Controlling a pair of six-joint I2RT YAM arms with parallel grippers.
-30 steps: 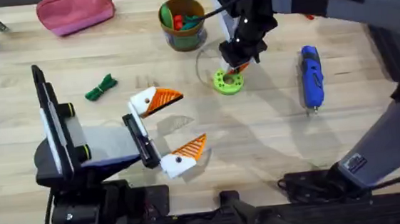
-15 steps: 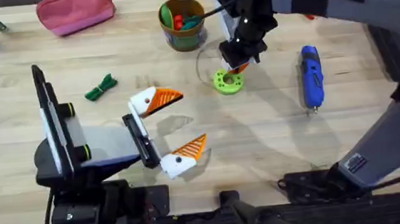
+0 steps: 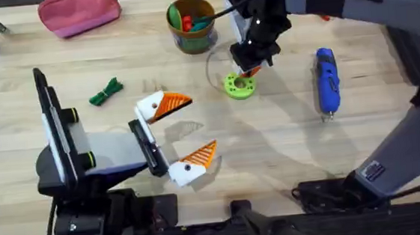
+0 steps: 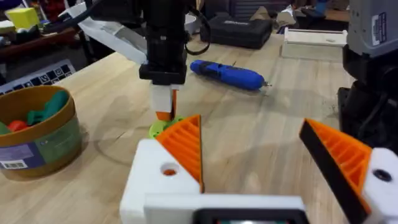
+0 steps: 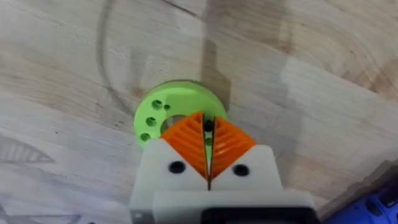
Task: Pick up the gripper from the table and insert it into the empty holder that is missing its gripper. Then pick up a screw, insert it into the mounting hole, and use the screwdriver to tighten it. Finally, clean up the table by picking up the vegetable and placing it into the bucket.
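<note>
Screw [image 5: 208,126] sits clenched in the right gripper [image 5: 208,152], just above the green disc [image 5: 177,112]. Tightening and tidying the vegetable [image 3: 106,92] remain. The left gripper [image 4: 261,155] is released.

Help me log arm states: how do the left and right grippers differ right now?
The left gripper is open, its fingers spread wide; the right gripper is shut, its pads pressed together. The left gripper points sideways along the table; the right gripper points down at the green disc. Both have white fingers with orange ribbed pads.
</note>
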